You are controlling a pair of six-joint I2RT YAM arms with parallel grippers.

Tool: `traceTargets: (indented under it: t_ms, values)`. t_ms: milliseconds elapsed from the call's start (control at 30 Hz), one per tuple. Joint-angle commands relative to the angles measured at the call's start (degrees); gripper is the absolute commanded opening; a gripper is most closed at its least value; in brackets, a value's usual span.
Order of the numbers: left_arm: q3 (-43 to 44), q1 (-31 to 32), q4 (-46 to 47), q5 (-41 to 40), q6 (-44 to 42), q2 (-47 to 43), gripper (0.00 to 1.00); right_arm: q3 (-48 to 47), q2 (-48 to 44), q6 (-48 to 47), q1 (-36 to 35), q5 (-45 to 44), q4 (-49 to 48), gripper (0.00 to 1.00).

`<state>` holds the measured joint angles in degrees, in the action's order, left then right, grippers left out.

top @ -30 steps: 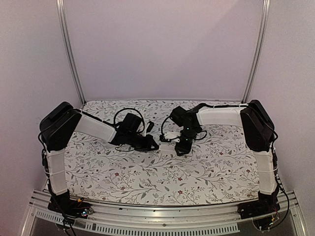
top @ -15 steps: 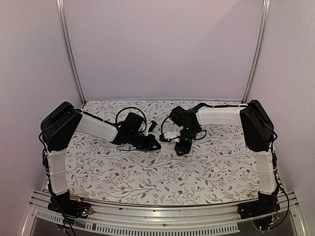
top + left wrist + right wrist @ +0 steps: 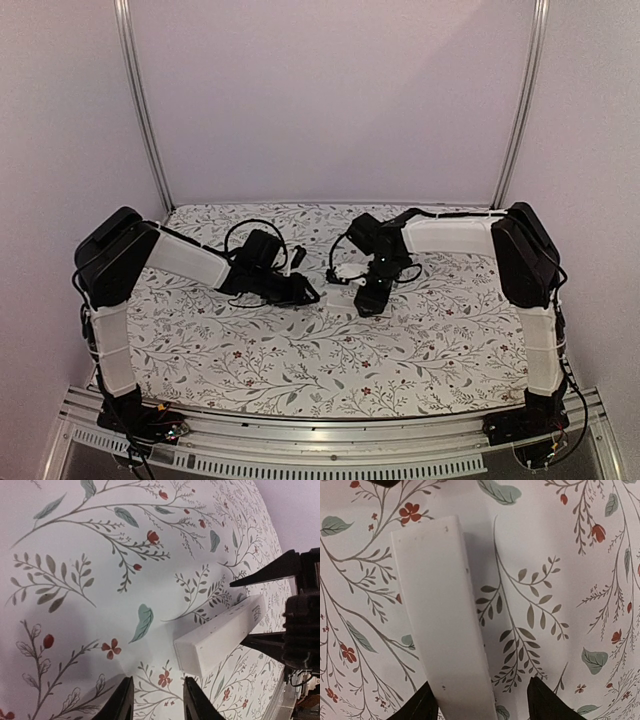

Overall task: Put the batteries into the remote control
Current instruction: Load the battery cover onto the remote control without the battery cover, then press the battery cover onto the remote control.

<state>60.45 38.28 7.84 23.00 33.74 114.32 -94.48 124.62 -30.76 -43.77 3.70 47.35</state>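
Observation:
The remote control [image 3: 445, 620] is a plain white bar lying flat on the flowered cloth. In the top view the remote [image 3: 346, 272] lies between the two grippers. My right gripper [image 3: 480, 682] is open and points down over the remote's near end, with one finger on each side and the left finger close to it. My left gripper [image 3: 157, 680] is open and empty just above the cloth, and the remote [image 3: 220, 635] lies a little ahead of it to the right. In the top view the left gripper [image 3: 312, 293] is left of the right gripper [image 3: 366, 288]. No batteries are in view.
The flowered cloth [image 3: 300, 360] covers the table. Two metal posts [image 3: 140, 110] stand at the back corners in front of a plain wall. The right gripper's dark fingers [image 3: 275, 570] show at the far end of the remote in the left wrist view.
The left arm has drawn back slightly to the left. The right gripper and the remote have stayed in place.

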Motion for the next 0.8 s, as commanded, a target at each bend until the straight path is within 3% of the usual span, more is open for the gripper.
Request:
traceTargets:
  t_ms: [0, 233, 400, 433, 533, 567, 700, 767]
  values:
    - [-0.9, -0.8, 1.6, -1.3, -0.7, -3.8, 0.35, 1.9, -8.1, 2.8, 1.1, 2.6, -3.2, 0.63]
    - [0.2, 0.3, 0.7, -2.1, -3.3, -5.0, 0.37, 9.4, -20.0, 16.3, 5.0, 2.9, -11.2, 0.68]
    - [1.6, 2.4, -2.0, -5.2, -6.1, -5.7, 0.37, 27.1, -34.0, 30.3, 7.3, 2.2, -23.6, 0.7]
    - [1.6, 2.8, -2.3, -5.8, -6.7, -5.9, 0.37, 30.2, -36.4, 33.4, 7.5, 1.6, -25.9, 0.73]
    - [1.7, 3.9, -3.3, -8.7, -9.3, -6.8, 0.38, 37.5, -44.2, 40.7, 8.2, -1.5, -30.3, 0.98]
    - [1.6, 4.2, -3.4, -10.1, -10.2, -7.3, 0.39, 39.1, -46.3, 42.5, 8.5, -1.7, -30.9, 0.99]
    - [0.6, 5.0, -3.0, -14.5, -12.3, -9.8, 0.58, 42.3, -48.3, 44.8, 10.5, -0.2, -29.7, 0.99]
    - [-0.9, 4.9, -0.1, -16.2, -10.9, -11.0, 0.74, 42.5, -47.5, 45.6, 11.5, 3.8, -28.8, 0.99]
